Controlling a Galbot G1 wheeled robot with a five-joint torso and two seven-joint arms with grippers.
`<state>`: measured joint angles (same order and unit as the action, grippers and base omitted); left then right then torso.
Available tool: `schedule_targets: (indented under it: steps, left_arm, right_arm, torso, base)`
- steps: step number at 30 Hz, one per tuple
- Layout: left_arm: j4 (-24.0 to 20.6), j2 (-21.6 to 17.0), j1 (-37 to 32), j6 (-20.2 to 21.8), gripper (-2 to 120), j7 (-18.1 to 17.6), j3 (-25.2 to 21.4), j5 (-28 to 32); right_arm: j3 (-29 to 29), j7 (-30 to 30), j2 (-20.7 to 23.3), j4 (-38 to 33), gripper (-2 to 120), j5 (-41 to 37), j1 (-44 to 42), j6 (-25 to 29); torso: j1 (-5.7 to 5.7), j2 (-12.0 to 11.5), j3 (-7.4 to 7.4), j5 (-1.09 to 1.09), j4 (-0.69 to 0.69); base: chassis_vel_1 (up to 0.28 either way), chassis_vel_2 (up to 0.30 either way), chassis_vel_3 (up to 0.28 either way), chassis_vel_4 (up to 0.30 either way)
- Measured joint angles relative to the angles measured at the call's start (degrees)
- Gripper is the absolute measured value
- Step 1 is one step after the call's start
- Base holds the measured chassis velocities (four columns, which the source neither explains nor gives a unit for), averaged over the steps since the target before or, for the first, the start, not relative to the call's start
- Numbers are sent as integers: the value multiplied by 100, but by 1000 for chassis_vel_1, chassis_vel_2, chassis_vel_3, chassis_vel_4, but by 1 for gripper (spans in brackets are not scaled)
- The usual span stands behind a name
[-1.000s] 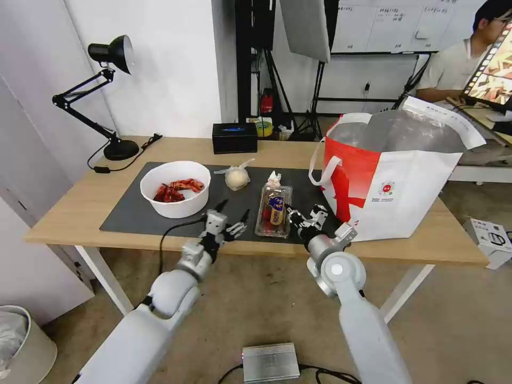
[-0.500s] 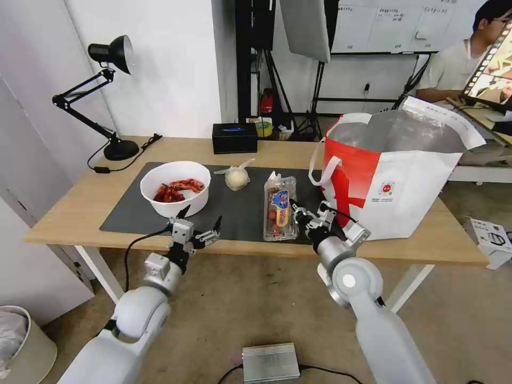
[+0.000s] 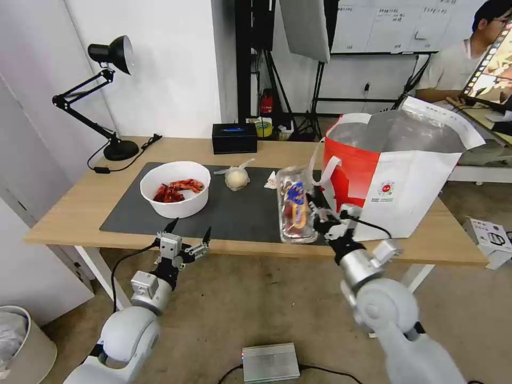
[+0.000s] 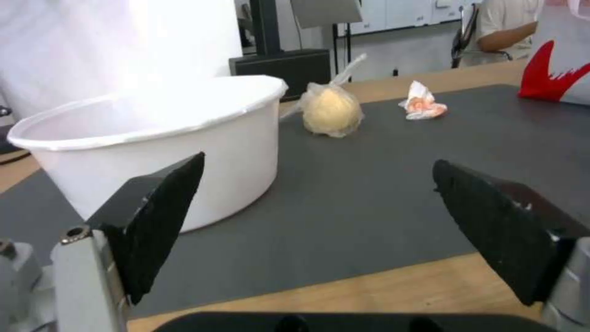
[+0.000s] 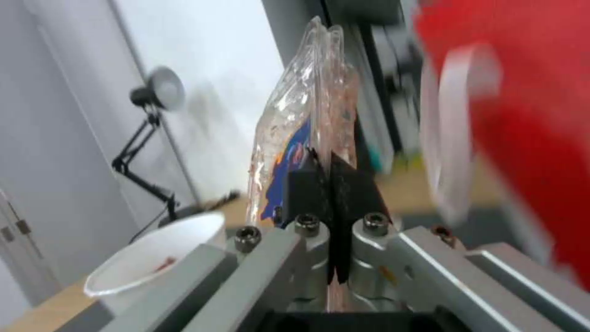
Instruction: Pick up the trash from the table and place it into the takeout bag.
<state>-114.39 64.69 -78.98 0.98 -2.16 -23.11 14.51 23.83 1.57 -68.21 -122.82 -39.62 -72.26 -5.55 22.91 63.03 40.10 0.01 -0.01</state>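
Nearest us, our left end effector (image 3: 184,241) hangs just off the counter's (image 3: 80,205) front edge, fingers spread wide, nothing between them. It idles in front of the bowl (image 3: 175,188).

Over on the right, our right end effector (image 3: 326,216) is clamped tight on the edge of the tray (image 3: 295,210), which is off the mat (image 3: 240,208) and tipped up on end just beside the bag's (image 3: 394,181) red wall. In the wrist view the pads (image 5: 307,184) pinch only a thin strip of clear plastic, so we judge the hold slim: a quick swing could let the tray twist or slide free and spill its scraps.

The loop handle (image 3: 326,168) hangs right by the tray; we could snag it, or bump the wall instead of clearing the rim and push the bag back.

Farther out, the ball (image 3: 237,177) and the tissue (image 3: 271,181) lie on the mat, not yet collected.
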Motion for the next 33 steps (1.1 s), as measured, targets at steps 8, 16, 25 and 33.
schedule_targets:
  steps: [8,16,25,33]
  left_arm:
    - [-61,159,-149,-91,100,85,-29,-129]
    - [-62,182,-178,-219,100,142,-60,-157]
    - [-69,210,-194,-242,100,156,-80,-163]
    - [-59,241,-228,-242,100,158,-97,-207]
  right_arm:
    - [441,202,157,-342,0,494,-207,997]
    - [955,153,153,-495,0,542,-238,1469]
    - [1183,-336,174,-356,0,301,133,1587]
    - [1435,-526,230,-172,0,-42,544,1565]
  torso:
    - [1,0,0,0,0]
    - [0,0,0,1,0]
    - [1,0,0,0,0]
    - [1,-1,0,0,0]
  base:
    - [0,0,0,0]
    - [0,0,0,0]
    - [0,0,0,0]
    - [0,0,0,0]
